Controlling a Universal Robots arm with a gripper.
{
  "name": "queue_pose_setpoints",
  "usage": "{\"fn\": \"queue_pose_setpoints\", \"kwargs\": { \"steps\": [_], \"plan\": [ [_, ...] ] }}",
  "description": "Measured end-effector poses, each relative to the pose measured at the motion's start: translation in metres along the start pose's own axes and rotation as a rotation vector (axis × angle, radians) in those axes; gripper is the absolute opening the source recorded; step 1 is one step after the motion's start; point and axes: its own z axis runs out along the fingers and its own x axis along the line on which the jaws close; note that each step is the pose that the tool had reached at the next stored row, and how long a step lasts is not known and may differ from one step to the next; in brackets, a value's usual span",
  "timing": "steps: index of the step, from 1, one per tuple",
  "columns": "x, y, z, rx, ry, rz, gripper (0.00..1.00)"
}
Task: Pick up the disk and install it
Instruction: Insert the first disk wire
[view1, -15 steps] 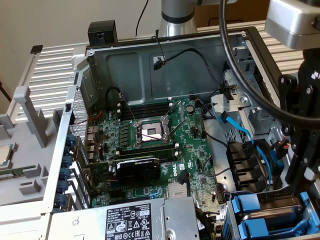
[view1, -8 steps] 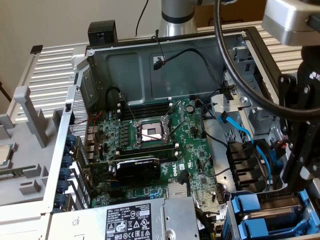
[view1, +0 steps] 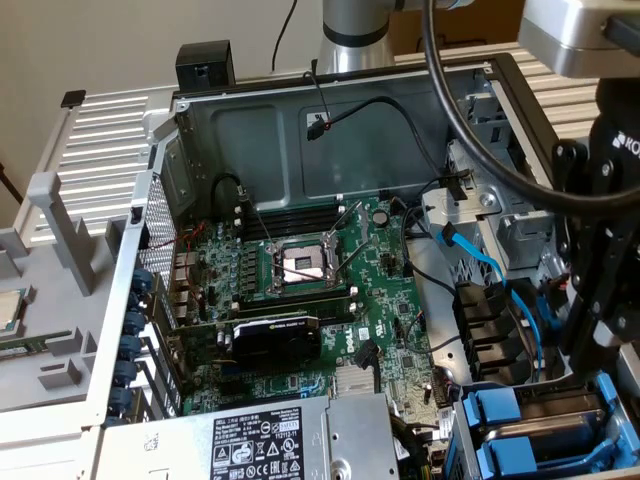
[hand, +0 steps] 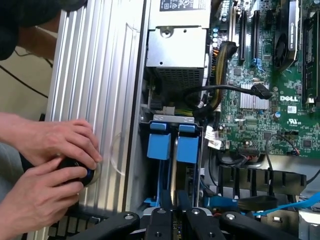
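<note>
Tabs (hand: 159, 145) are smooth blue plastic; panel (hand: 95, 75), ribbed matt metal.

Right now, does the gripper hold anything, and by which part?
It cannot be told; the gripper is right at the blue rails of the disk.

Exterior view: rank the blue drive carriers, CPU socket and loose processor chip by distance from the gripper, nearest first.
1. Blue drive carriers: just beside the gripper, at the exterior view's lower right.
2. CPU socket: mid-motherboard, centre of the open case.
3. Processor chip: outside the case, at the exterior view's far left edge.
</note>
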Motion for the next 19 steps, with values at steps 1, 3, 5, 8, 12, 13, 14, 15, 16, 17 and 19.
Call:
{"fn": "queue_pose_setpoints", "kwargs": {
  "steps": [1,3,5,8,12,13,14,15,16,17,19],
  "plan": [
    [-0.0010,0.0000,-0.0003,-0.0010,0.0004,0.000,0.17],
    [-0.0030,-0.0001,-0.0010,-0.0028,0.0011,0.000,0.17],
    [-0.0048,-0.0002,-0.0018,-0.0040,0.0018,0.000,0.17],
    [-0.0063,-0.0003,-0.0025,-0.0071,0.0017,0.003,0.17],
    [-0.0074,-0.0007,-0.0029,-0.0127,0.0002,0.011,0.17],
    [-0.0077,-0.0010,-0.0030,-0.0134,-0.0001,0.013,0.17],
    [-0.0080,-0.0015,-0.0032,-0.0139,-0.0002,0.015,0.17],
    [-0.0084,-0.0020,-0.0033,-0.0145,-0.0006,0.016,0.17],
    [-0.0087,-0.0027,-0.0035,-0.0151,-0.0008,0.018,0.17],
    [-0.0091,-0.0034,-0.0036,-0.0156,-0.0010,0.019,0.17],
    [-0.0096,-0.0049,-0.0040,-0.0168,-0.0011,0.021,0.17]
  ]
}}
